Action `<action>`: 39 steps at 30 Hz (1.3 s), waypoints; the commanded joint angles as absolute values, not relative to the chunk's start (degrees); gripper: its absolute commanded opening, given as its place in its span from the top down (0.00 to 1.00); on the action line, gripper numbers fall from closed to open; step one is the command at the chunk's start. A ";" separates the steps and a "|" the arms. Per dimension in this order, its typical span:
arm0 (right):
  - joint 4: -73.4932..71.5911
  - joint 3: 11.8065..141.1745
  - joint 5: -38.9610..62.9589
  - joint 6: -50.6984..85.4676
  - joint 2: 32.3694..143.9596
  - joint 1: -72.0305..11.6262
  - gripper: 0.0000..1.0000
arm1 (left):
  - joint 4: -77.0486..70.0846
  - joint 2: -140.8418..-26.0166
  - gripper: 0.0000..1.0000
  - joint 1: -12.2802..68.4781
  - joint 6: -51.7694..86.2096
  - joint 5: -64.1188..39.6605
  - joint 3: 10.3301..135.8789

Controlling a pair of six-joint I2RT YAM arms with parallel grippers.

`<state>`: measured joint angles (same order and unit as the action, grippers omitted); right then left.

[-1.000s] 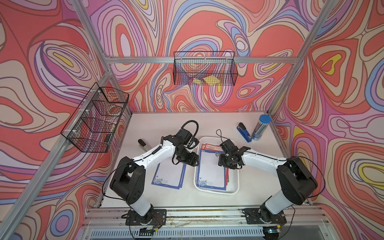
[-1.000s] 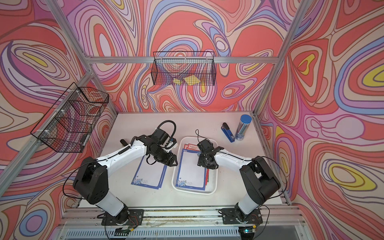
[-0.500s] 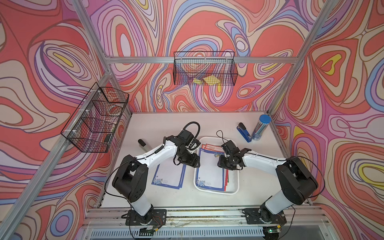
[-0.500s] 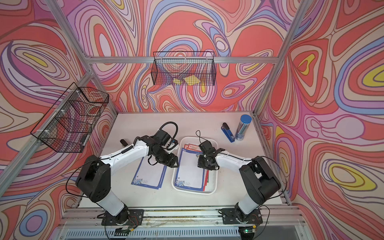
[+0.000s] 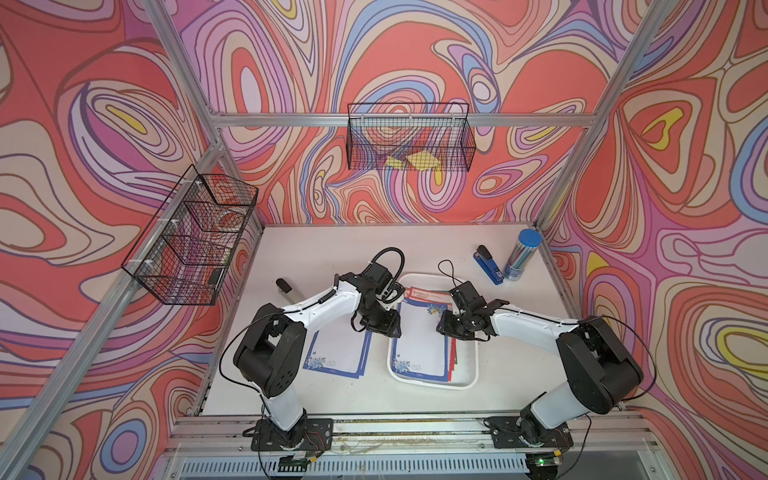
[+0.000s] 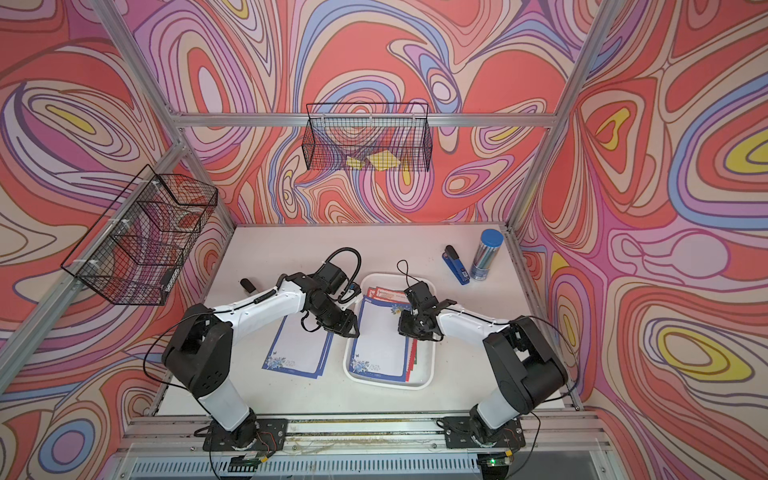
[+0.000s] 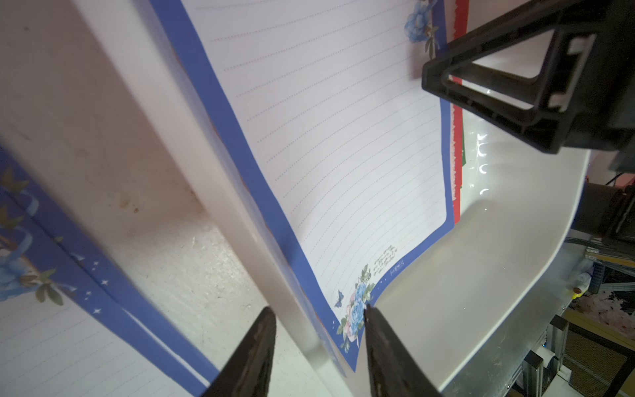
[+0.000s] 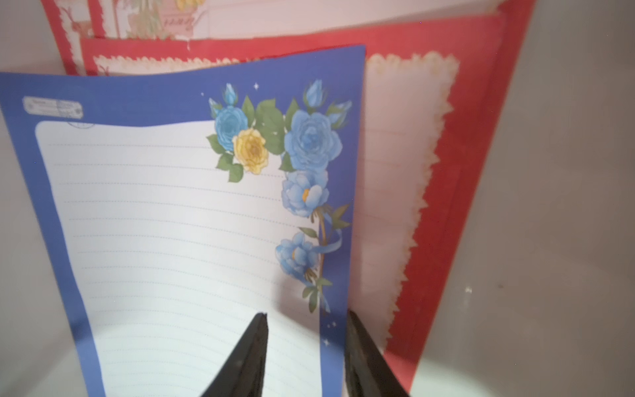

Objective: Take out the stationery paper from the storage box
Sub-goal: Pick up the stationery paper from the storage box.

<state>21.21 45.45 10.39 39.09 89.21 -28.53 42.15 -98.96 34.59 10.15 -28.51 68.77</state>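
Note:
The white storage box [image 5: 432, 384] [image 6: 386, 383] sits at front centre, holding stationery paper with a blue-bordered sheet [image 5: 419, 345] [image 7: 343, 154] [image 8: 171, 223] on top of red-bordered ones [image 8: 446, 206]. My left gripper [image 5: 392, 330] [image 7: 319, 309] is open, straddling the box's left rim and the blue sheet's raised left edge. One finger touches the paper. My right gripper [image 5: 442, 328] [image 8: 306, 313] is open, its fingers either side of the blue sheet's lifted right edge. More blue-bordered sheets [image 5: 336, 351] [image 6: 297, 353] lie on the table left of the box.
A blue stapler [image 5: 488, 266] and a blue-lidded tube [image 5: 521, 255] stand at the back right. A small black object [image 5: 284, 286] lies at the left. Black wire baskets hang on the back wall [image 5: 409, 137] and left wall [image 5: 191, 237], the back one holding yellow paper pieces [image 5: 415, 160].
Both grippers' jaws have narrowed. The left gripper stays at the box's left rim. The right gripper stays at the blue sheet's right edge.

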 commanded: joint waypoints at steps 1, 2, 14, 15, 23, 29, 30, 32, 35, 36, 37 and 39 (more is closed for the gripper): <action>19.48 44.54 12.36 37.60 87.00 -28.22 0.64 | 42.54 -99.83 0.60 35.15 10.37 -29.28 70.40; 19.30 44.40 12.76 37.41 86.70 -28.27 0.65 | 42.56 -99.84 0.61 35.16 10.37 -29.34 70.40; 14.70 42.02 18.15 34.16 83.17 -28.20 0.87 | 42.52 -100.28 0.83 35.33 10.28 -29.69 70.53; 14.22 41.73 18.74 33.71 83.14 -28.04 0.88 | 42.54 -100.37 0.85 35.31 10.29 -29.50 70.49; 11.46 40.83 25.49 30.15 82.54 -27.38 0.82 | 42.68 -100.89 0.90 35.42 10.46 -28.98 70.93; 10.14 40.18 25.14 31.97 84.34 -26.83 0.79 | 42.02 -101.15 0.87 35.42 14.32 -29.60 69.90; 9.71 40.17 25.16 32.41 84.75 -26.82 0.80 | 41.72 -101.24 0.87 35.42 15.17 -29.96 69.67; 8.48 40.07 25.76 32.94 85.53 -26.77 0.79 | 41.11 -101.19 0.88 35.42 17.16 -29.93 69.03; 7.52 40.52 26.27 33.34 86.90 -26.47 0.79 | 37.84 -99.68 0.92 35.42 21.17 -29.76 66.50; 7.26 40.80 26.51 33.35 87.23 -26.34 0.79 | 36.54 -99.11 0.93 35.43 22.50 -30.15 65.60; 7.00 40.97 26.74 33.48 87.58 -26.26 0.79 | 35.64 -98.72 0.93 35.42 23.37 -30.34 65.10; 6.71 41.31 27.23 33.48 88.25 -25.97 0.79 | 33.96 -97.90 0.96 35.42 25.60 -29.86 64.15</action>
<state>8.54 40.75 26.02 33.01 87.20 -26.59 37.50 -98.83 35.27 19.70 -31.14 66.24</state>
